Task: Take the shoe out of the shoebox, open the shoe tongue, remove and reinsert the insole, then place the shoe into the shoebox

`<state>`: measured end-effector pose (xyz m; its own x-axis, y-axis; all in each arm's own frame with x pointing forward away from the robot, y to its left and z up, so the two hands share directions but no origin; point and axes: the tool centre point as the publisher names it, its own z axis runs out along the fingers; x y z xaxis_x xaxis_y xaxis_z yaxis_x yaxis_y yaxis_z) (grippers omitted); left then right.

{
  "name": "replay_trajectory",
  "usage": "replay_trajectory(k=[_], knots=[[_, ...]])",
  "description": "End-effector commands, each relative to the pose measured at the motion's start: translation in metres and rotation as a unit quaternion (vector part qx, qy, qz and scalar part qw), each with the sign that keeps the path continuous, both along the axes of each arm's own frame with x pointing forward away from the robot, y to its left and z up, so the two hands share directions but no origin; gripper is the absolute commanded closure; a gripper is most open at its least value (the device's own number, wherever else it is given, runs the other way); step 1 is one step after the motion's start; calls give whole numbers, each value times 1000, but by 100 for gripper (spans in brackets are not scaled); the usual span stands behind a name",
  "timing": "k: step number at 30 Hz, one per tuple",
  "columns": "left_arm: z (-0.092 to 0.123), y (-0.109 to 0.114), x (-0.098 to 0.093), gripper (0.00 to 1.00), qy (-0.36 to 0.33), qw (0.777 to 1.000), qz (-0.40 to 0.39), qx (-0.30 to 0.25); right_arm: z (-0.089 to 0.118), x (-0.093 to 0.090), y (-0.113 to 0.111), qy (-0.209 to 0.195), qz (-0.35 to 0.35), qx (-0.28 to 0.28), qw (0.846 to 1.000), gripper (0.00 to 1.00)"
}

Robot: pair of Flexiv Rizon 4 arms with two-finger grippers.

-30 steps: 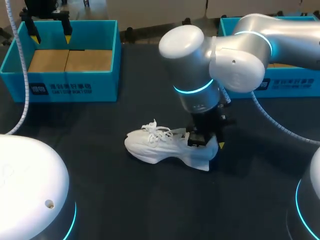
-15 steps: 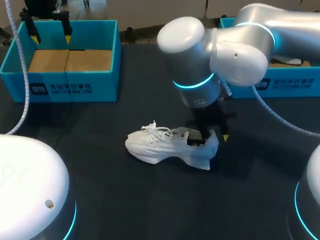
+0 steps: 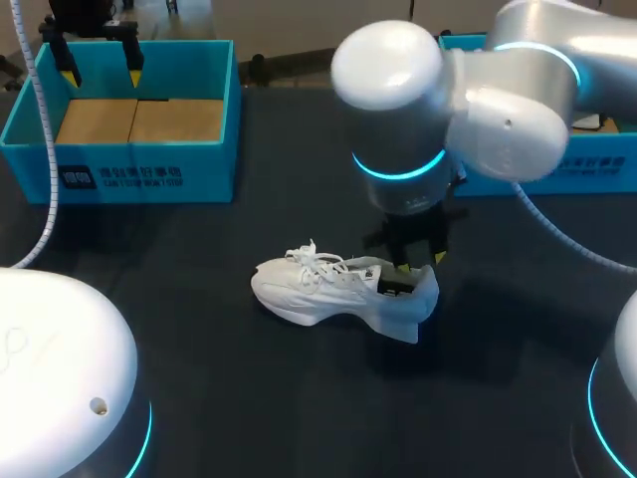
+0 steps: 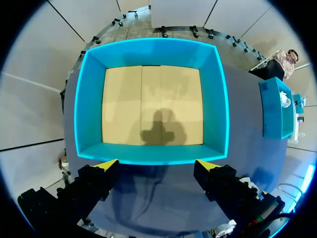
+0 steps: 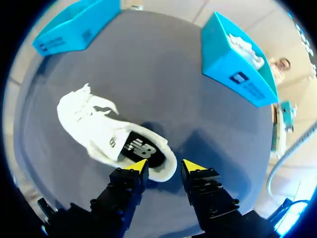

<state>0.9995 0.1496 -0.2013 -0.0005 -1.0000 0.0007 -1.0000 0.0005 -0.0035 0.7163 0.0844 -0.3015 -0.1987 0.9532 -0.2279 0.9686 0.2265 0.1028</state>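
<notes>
A white shoe (image 3: 328,294) stands upright on the dark table, laces toward the left, and a black insole (image 3: 393,284) shows in its heel opening. My right gripper (image 3: 418,261) hangs just above the heel with its fingers apart and nothing between them. In the right wrist view the shoe (image 5: 99,129) and its insole (image 5: 141,148) lie just ahead of the open gripper (image 5: 163,167). My left gripper (image 3: 100,70) stands open over the blue shoebox (image 3: 149,174) at the back left. The left wrist view looks past that gripper (image 4: 157,166) into the box (image 4: 153,153), whose cardboard bottom is bare.
A second blue box (image 3: 587,169) stands at the back right, partly behind my right arm, with something white in it (image 5: 245,49). The left box (image 5: 74,25) is beyond the shoe's toe. Dark tabletop lies around the shoe.
My right gripper has opened and lifted off the shoe's heel, and the arm has shifted a little right. The shoe stays on the table. The left arm is still.
</notes>
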Motion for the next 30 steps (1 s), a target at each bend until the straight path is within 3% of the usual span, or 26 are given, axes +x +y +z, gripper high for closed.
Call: replay_trajectory(k=[1,2,4,5,10,18,21,30], knots=[[1,0,0,0,1,1000,0,0,14,-14,-9,-53,97,53,992,50],[1,0,0,0,1,1000,0,0,16,-15,-7,-58,117,60,990,38],[1,0,0,0,1,1000,0,0,20,-16,-5,-61,157,67,983,4],[1,0,0,0,1,1000,0,0,22,-16,-3,-63,176,70,980,0],[1,0,0,0,1,1000,0,0,29,-13,2,-57,255,78,962,0],[1,0,0,0,1,1000,0,0,38,-17,6,-41,378,110,918,0],[1,0,0,0,1,1000,0,0,38,-14,8,-25,375,97,922,0],[1,0,0,0,1,1000,0,0,38,-14,8,-25,375,97,922,0]])
